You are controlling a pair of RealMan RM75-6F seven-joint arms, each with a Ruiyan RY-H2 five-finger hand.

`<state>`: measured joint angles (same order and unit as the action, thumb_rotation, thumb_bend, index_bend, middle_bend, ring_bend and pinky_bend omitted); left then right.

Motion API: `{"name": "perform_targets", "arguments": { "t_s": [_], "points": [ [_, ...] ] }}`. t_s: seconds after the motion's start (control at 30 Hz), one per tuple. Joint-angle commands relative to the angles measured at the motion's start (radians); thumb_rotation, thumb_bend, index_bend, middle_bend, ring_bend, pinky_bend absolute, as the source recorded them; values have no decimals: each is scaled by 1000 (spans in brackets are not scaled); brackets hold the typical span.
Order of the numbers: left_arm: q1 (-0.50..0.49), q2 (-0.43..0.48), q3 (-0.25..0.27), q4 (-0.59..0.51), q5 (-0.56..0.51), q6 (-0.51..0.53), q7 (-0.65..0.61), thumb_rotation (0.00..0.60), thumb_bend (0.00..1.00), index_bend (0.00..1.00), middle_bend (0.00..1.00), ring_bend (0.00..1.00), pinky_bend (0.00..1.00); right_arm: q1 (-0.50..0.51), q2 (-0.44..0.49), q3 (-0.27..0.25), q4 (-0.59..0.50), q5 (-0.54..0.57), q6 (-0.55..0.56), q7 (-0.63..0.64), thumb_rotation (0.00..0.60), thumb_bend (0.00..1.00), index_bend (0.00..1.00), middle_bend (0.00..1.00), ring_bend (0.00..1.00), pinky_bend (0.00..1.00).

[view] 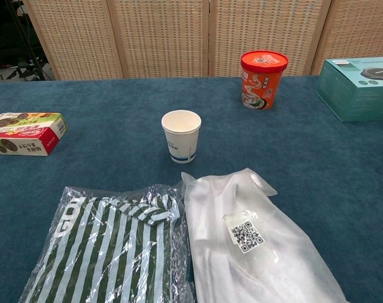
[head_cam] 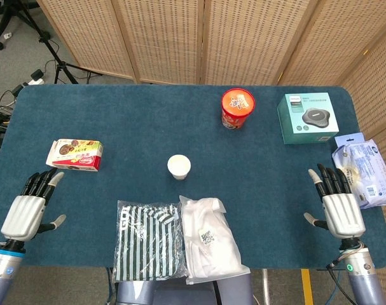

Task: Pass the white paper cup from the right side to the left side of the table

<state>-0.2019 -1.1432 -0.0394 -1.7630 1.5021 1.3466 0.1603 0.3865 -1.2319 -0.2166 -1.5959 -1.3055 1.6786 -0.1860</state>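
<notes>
Your white paper cup (head_cam: 179, 167) stands upright mid-tabletop (head_cam: 135, 121), untouched. Your left hand (head_cam: 28, 214) hovers at 8 o'clock and your right hand (head_cam: 337, 206) at 4 o'clock, both with fingers spread, holding nothing.

Left hand (head_cam: 28, 215), right hand (head_cam: 340, 208): fingers spread.

The table (view: 342, 164) has a soft, fuzzy blue cloth on it that does not shine, and the white paper cup (view: 181, 136) is smooth, dull paper. The striped shirt (view: 112, 249) and the white cloth (view: 254, 252) lie in thin, crinkly, shiny plastic bags, while the snack box (view: 24, 132) and the green box (view: 355, 88) look like smooth cardboard. The red tub (view: 263, 79) looks glossy, the screens (head_cam: 199, 38) behind are rough and woven, and both hands, left hand (head_cam: 26, 216) and right hand (head_cam: 340, 213), have smooth white shells with dark fingers.
</notes>
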Motion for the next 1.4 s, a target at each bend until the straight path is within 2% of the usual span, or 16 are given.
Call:
{"name": "perform_targets", "arguments": {
  "t_s": [0.03,0.07,0.23,0.37,0.47,0.7,0.9,1.17,1.4],
  "points": [
    [-64,-1,-39,-53,-38,-78,49,600,206,0,0,0,0,-62,-30,2,75,-15,20,79,600,53,0,0,0,0],
    [-102,0,-63,-80,-77,-128,83,600,206,0,0,0,0,-77,-32,10,102,-25,22,112,600,53,0,0,0,0],
    [-213,-4,-143,-158,-239,-252,190,600,212,0,0,0,0,-108,-26,45,146,-62,21,179,600,53,0,0,0,0],
    [-342,-33,-216,-196,-444,-348,311,600,222,0,0,0,0,-132,-10,71,154,-92,25,233,600,53,0,0,0,0],
    [-433,-64,-240,-202,-598,-369,422,600,237,0,0,0,0,-146,-3,91,157,-103,15,253,600,53,0,0,0,0],
    [-633,-163,-242,-154,-870,-362,630,600,239,0,0,0,0,-169,4,127,159,-133,-2,277,600,53,0,0,0,0],
    [-773,-246,-240,-97,-1076,-332,738,600,238,0,0,0,0,-185,9,143,156,-163,-10,282,600,53,0,0,0,0],
    [-900,-347,-235,0,-1196,-303,814,600,241,3,0,0,0,-205,17,164,149,-191,-18,294,600,53,0,0,0,0],
    [-978,-422,-249,92,-1247,-289,836,600,242,6,0,0,0,-216,24,177,153,-211,-35,319,600,53,0,0,0,0]
  ]
}}
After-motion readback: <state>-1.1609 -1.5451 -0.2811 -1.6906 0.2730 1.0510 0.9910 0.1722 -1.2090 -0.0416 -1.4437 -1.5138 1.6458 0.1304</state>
